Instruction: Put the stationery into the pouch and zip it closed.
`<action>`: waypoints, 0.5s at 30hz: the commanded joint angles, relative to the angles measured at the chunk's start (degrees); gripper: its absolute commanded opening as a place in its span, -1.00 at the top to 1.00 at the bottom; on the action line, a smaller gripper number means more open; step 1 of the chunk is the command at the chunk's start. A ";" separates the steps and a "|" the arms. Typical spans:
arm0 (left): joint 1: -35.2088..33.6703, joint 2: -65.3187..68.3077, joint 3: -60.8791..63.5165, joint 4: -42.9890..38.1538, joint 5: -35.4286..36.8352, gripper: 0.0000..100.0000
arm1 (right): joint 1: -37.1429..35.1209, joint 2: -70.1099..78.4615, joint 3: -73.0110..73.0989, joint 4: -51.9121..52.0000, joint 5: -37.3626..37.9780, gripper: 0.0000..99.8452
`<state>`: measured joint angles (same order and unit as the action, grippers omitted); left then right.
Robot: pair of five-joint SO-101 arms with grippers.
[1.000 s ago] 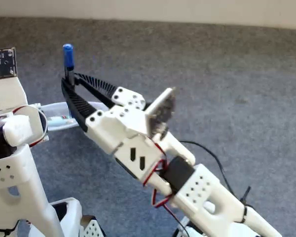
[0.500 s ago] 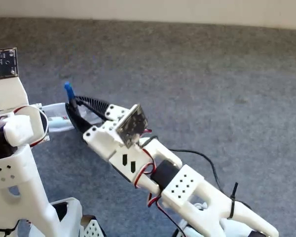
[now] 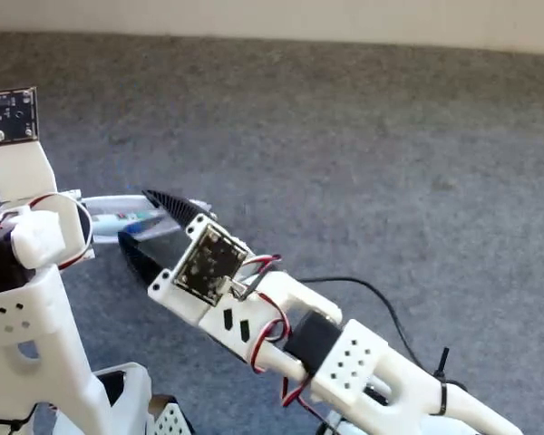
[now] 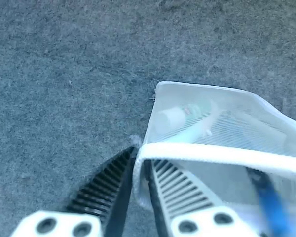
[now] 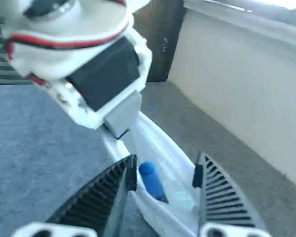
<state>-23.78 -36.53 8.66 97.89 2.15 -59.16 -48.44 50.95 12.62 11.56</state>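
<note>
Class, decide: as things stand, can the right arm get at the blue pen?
Probably yes: its open end effector straddles the blue pen, which sticks up from the open pouch with nothing between.

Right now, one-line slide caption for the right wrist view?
Right gripper open astride the white mesh pouch, blue-tipped pen resting inside, left arm at the far rim.

soft, even daylight is falling across the grey carpet (image 3: 408,136) in the high view, and the white right arm (image 3: 344,353) is casting only a faint shadow on the floor beneath it. in the left wrist view light is passing through the mesh pouch (image 4: 227,123), and its rim is glowing white. in the right wrist view glare is washing out the sill (image 5: 256,10), while the dark panel (image 5: 160,39) is sitting in shade.
</note>
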 commanded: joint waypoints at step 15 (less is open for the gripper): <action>0.40 0.92 0.48 0.18 -0.44 0.99 | 5.05 -10.07 -19.47 30.46 -13.63 0.88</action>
<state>-24.04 -36.62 8.75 97.89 2.15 -55.03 -56.35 34.77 38.20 -2.15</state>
